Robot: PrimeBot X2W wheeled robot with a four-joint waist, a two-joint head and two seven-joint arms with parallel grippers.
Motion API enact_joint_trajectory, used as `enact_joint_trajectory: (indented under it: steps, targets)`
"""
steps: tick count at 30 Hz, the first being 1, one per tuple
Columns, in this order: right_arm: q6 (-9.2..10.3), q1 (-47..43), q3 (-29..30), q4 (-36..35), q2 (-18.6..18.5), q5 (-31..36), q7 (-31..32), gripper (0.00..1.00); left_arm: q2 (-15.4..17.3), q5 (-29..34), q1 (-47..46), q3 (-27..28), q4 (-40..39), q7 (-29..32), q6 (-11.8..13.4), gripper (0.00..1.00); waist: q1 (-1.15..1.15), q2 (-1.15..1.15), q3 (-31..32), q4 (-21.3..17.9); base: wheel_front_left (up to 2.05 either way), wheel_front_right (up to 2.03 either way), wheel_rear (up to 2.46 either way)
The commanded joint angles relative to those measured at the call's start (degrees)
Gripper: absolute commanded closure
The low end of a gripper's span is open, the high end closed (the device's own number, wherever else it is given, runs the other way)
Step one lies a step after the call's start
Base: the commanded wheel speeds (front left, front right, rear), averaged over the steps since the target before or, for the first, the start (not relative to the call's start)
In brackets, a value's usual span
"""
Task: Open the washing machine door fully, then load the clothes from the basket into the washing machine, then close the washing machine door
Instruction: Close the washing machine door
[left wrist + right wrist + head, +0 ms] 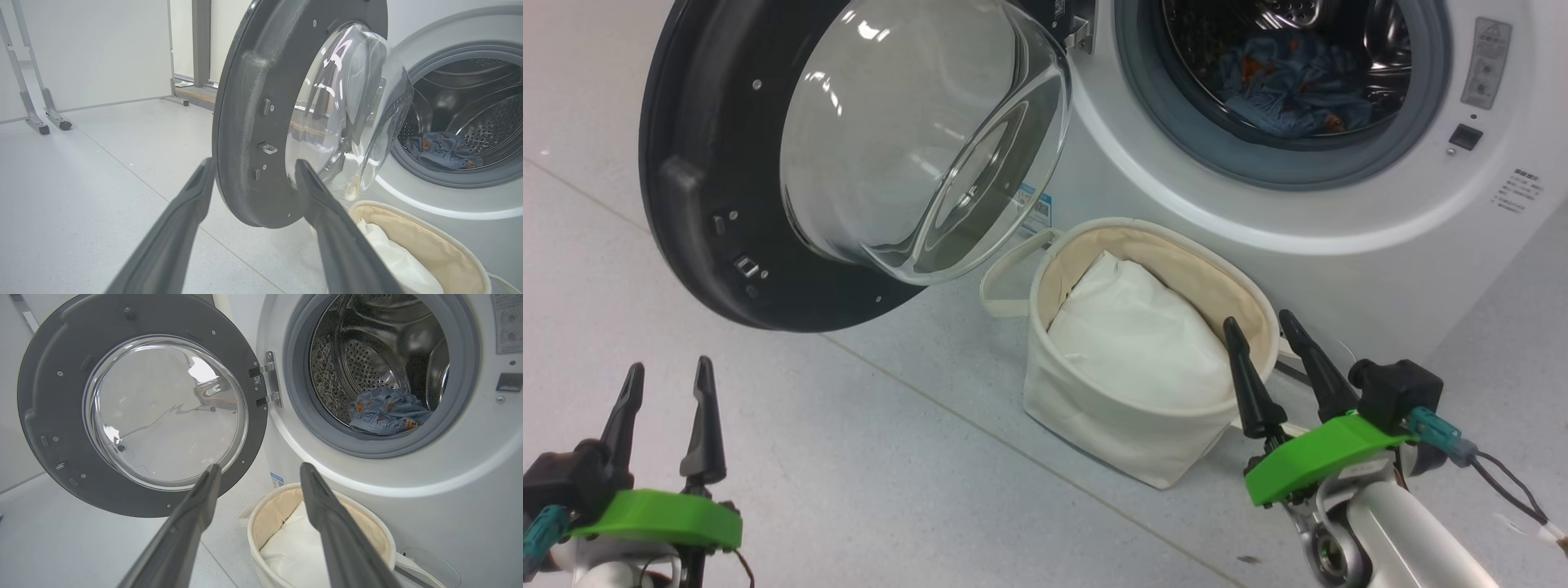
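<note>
Head view: left hand (669, 364) spread wide, empty; right hand (1258, 318) just as wide, empty, close beside the basket (1094, 408). Up beyond the left hand, clear of it, the washing machine door (711, 204) swung open.

Left wrist view: lower edge of the washing machine door (241, 122) framed between the fingers (175, 228), ahead.

Right wrist view: beyond the right hand (260, 466), up and right, the clothes (386, 412) lying in the drum (367, 355) of the washing machine (449, 498); basket (253, 522) just below the fingers.

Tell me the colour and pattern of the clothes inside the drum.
Blue fabric with small orange-brown figures; the clothes show best in the right wrist view.
</note>
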State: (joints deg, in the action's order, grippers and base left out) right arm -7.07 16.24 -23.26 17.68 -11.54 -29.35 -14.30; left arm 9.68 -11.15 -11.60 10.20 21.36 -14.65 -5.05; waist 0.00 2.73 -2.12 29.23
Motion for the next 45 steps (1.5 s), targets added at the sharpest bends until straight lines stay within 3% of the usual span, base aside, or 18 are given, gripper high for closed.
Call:
enact_joint_trajectory:
  steps: [1, 30, 45]
  targets:
    - [-0.42, 2.08, -0.89, -1.4, -0.49, -0.37, -0.7, 0.0, 1.07, 0.68, -1.35, 2.26, -2.48, -0.35, 0.18, 0.0, 0.0, 0.0, -0.06, 0.03, 0.0, 0.0, 0.0]
    - [-0.42, 1.84, -0.55, -1.17, -0.6, -0.67, -0.7, 0.0, -0.03, 2.87, -1.74, 3.54, -1.77, -0.35, -0.87, 0.0, 0.0, 0.0, 0.29, -0.28, 0.0, 0.0, 0.0]
    - [-0.42, 4.63, -3.9, -0.09, -0.78, -1.66, -0.7, 0.0, -0.42, 3.05, -0.39, 6.25, -3.15, -0.35, -0.69, 0.0, 0.0, 0.0, -0.45, 0.35, 0.0, 0.0, 0.0]
